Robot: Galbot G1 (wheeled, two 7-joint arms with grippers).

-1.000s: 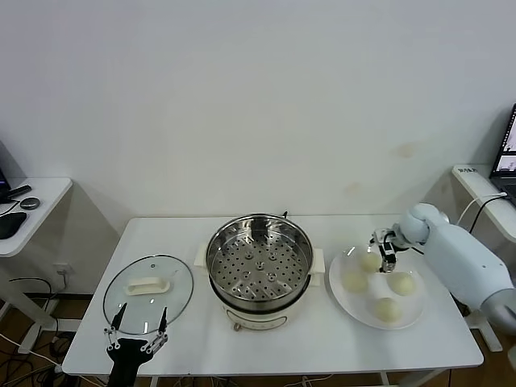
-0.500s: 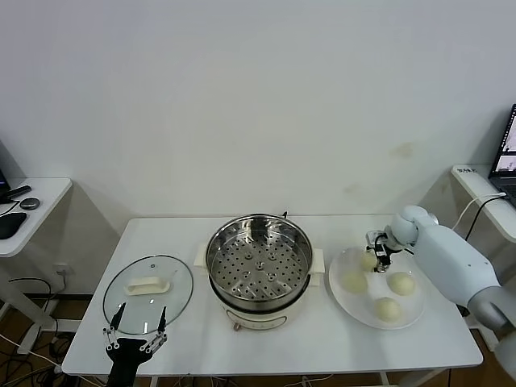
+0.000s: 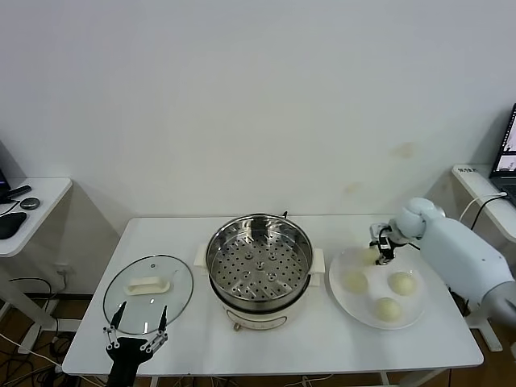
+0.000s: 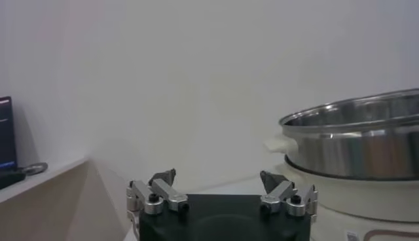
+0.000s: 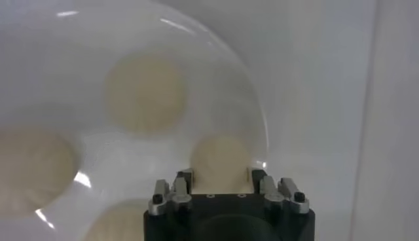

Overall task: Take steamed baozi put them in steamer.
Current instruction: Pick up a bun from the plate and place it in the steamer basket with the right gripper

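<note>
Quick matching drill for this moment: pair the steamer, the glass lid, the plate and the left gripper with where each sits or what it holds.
1. round shiny stainless-steel steamer
2. round glass lid with white handle
3. flat white plate
4. left gripper

a. carries the cream-white buns
b. flat on the table, left of the pot
c. table centre, perforated tray empty
d. near table edge, fingers apart

Pairs: 1-c, 2-b, 3-a, 4-d

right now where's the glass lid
In the head view the glass lid lies flat on the table's left side, beside the steamer.
</note>
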